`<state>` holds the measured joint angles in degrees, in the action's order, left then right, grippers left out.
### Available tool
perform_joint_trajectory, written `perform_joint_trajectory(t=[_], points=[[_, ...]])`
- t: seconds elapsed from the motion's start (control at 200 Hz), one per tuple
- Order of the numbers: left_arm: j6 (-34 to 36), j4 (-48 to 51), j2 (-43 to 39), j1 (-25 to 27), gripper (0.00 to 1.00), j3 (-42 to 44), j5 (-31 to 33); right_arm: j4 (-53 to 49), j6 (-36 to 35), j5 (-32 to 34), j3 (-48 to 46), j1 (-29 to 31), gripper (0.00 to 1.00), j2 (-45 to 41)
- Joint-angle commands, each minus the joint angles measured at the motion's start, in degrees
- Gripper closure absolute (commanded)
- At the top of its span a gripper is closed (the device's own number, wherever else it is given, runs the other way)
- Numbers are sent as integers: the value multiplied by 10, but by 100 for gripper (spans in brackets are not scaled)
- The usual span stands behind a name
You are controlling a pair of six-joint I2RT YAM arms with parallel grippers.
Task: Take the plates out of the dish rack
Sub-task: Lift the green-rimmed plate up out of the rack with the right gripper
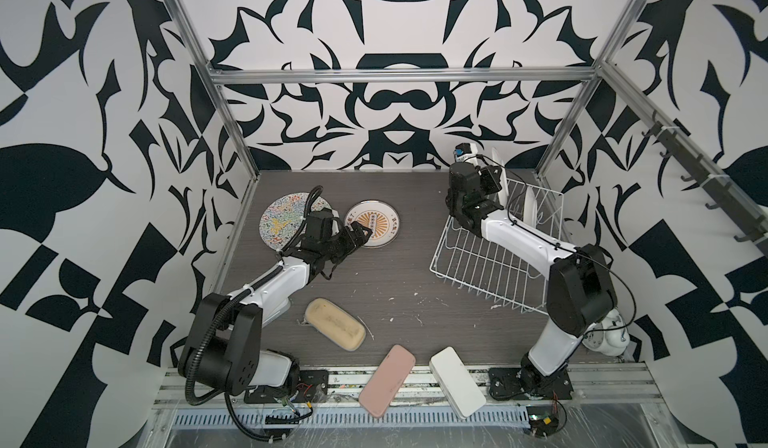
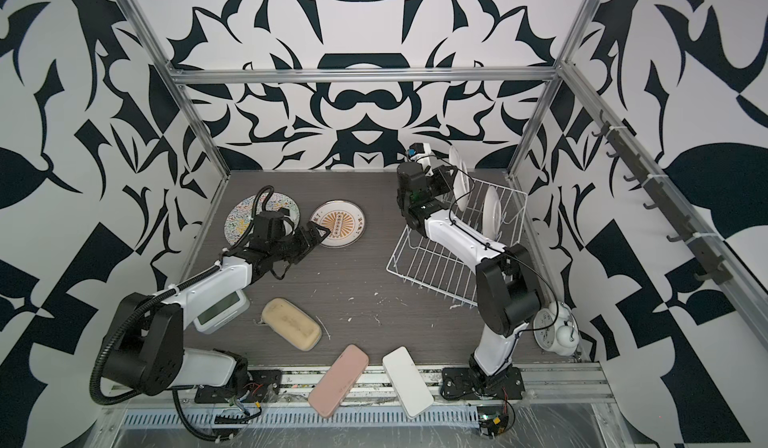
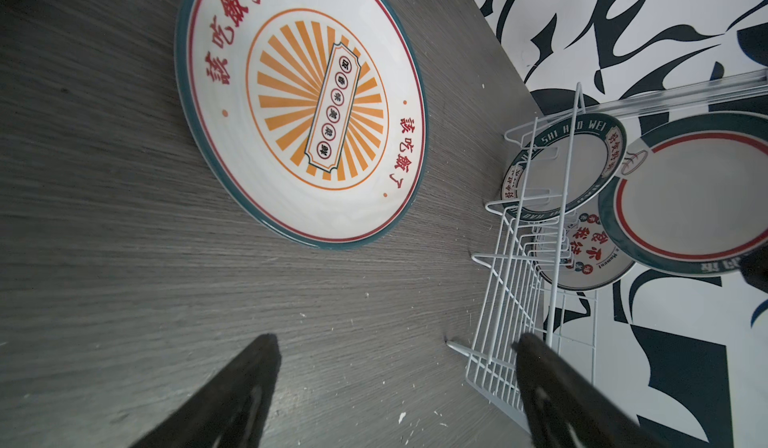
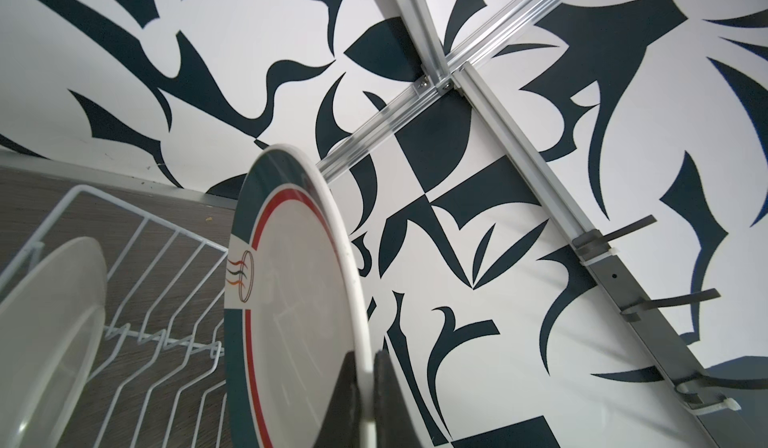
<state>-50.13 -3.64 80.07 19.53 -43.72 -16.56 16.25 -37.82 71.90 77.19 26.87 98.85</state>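
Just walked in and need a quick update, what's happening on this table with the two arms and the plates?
The right gripper is shut on the rim of the green-and-red-banded plate, holding it on edge at the far end of the dish rack. The lettered-rim plate and the red-character plate stand in the rack. The squiggle plate and the sunburst plate lie flat on the table; the left gripper is open beside the sunburst one.

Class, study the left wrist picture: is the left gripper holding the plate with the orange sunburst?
No, the left gripper is open and empty, and the sunburst plate lies flat on the table ahead of it.
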Motion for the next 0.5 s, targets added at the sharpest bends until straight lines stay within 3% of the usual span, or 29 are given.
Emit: perform_joint_trajectory(t=[0.0,0.255,0.495], points=[[-3,-7,-12,2,7,7,-5,35,-2,-1,15,6,100,-41],[-6,-8,-17,2,7,4,-6,0,29,-23,19,21,100,-84],[-8,-7,-15,2,7,-4,-7,-182,207,-109,45,35,100,-148]])
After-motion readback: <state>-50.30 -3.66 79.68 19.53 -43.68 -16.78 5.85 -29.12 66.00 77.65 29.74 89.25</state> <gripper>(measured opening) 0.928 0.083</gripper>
